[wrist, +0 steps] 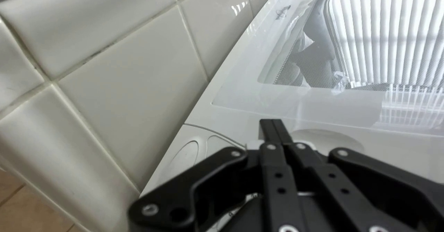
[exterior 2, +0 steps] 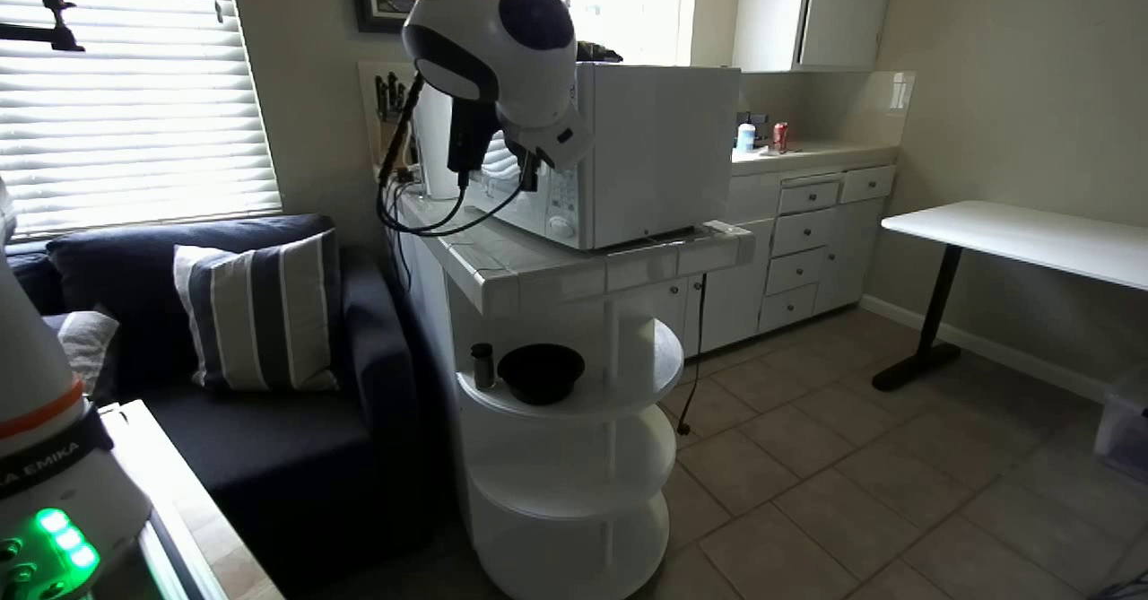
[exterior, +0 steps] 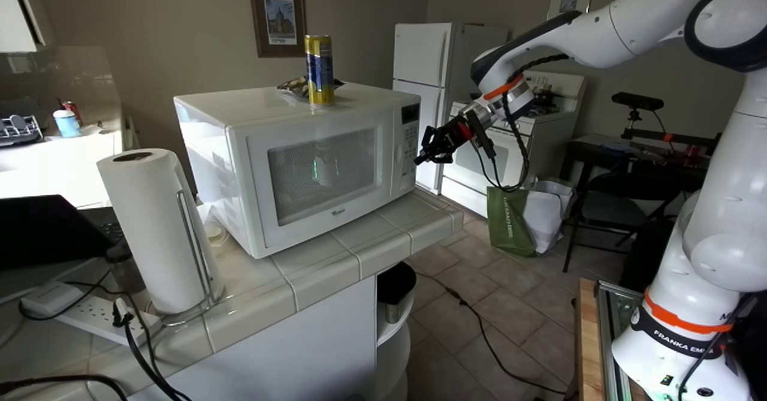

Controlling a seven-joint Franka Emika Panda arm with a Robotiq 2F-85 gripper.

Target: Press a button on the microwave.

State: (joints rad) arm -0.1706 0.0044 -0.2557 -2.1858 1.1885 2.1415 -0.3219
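- In an exterior view, the microwave (exterior: 296,170) stands on the tiled desk (exterior: 323,263), with its control strip (exterior: 410,143) at the right end of its front. The jaws are just right of the strip; contact cannot be confirmed.
- Hazard: shifting. Excess pressing force may slide the microwave across the desk. Probable cause: glossy tile, with nothing seen securing the microwave.
- Hazard: toppling. A yellow-and-blue drink can (exterior: 319,70) stands upright on the microwave, with a crumpled packet (exterior: 292,87) on its far side. A jolt may tip the tall, narrow can.
- In an exterior view, the arm (exterior 2: 520,66) blocks sight of the jaws. Hazard: snagging. Cables (exterior 2: 396,135) hang in a loop beneath the arm; low sideways travel may catch them on the desk edge.
- In the wrist view, the jaws are fully together, with no gap and nothing held. The fingertips (wrist: 267,131) appear against the door (wrist: 329,102), near its border with the control strip; touch cannot be judged.
- Hazard: missed button. Probable cause: the fingertips appear offset from the oval button (wrist: 185,155), and the jaws hide part of the strip. Correct the aim before advancing.
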